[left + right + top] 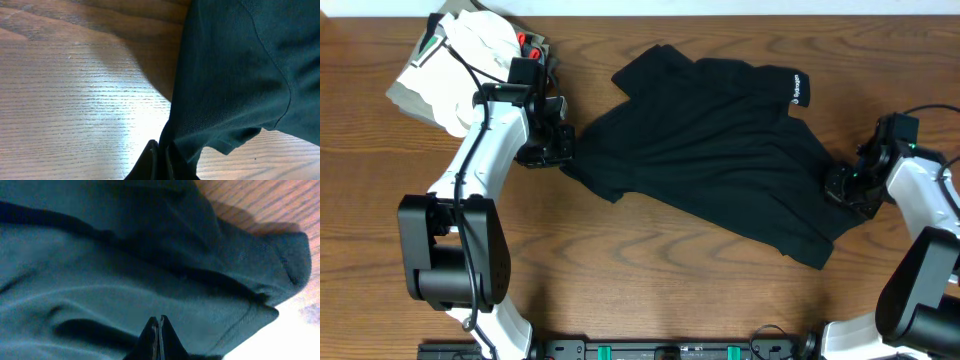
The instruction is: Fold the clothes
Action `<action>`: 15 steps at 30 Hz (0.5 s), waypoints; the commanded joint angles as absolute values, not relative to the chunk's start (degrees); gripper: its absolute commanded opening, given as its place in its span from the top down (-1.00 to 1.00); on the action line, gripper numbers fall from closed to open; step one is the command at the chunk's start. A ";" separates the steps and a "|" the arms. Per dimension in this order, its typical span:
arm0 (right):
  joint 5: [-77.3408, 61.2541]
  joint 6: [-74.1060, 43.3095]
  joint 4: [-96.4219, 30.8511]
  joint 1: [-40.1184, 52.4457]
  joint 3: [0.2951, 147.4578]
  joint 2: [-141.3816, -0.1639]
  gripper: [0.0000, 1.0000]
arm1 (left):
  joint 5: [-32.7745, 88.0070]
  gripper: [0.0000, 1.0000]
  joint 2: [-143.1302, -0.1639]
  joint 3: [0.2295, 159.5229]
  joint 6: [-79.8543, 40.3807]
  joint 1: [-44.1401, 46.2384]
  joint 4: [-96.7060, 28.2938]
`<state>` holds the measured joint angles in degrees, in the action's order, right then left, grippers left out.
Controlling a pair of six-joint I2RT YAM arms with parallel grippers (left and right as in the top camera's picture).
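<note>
The black garment [710,150] lies spread out and rumpled across the middle of the table, with its small white logo [798,92] near the far right. My left gripper [558,152] is at the garment's left edge. In the left wrist view the left gripper [161,156] is shut on a pinch of the black fabric [235,75], which rises from the fingertips. My right gripper [840,188] is at the garment's right edge. In the right wrist view the right gripper [159,325] has its fingers pressed together in the dark cloth [125,270], beside a hemmed corner.
A stack of folded garments stands at the far left: white [470,50] on olive-grey [415,95], with a bit of red [528,42]. It is just behind the left arm. Bare wooden tabletop [650,290] lies in front of the garment.
</note>
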<state>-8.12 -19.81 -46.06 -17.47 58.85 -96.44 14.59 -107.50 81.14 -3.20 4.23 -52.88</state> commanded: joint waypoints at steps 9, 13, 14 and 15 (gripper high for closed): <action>-8.32 -21.21 -36.42 -19.22 57.60 -103.13 0.97 | 13.82 0.88 -106.94 82.00 -3.55 4.03 -53.12; -8.36 -21.69 -33.06 -19.25 57.63 -107.04 0.98 | 13.85 0.88 -106.94 81.97 -3.55 4.03 -53.17; -8.36 -21.85 -32.10 -19.31 57.63 -108.05 0.97 | 13.85 0.88 -106.94 81.97 -3.55 4.03 -53.28; -8.36 -21.85 -31.18 -19.40 57.63 -108.90 0.98 | 13.85 0.88 -106.94 81.97 -3.55 4.03 -53.32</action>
<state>-8.54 -20.71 -32.80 -19.00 58.46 -104.55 14.59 -107.50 81.14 -3.20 4.23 -52.95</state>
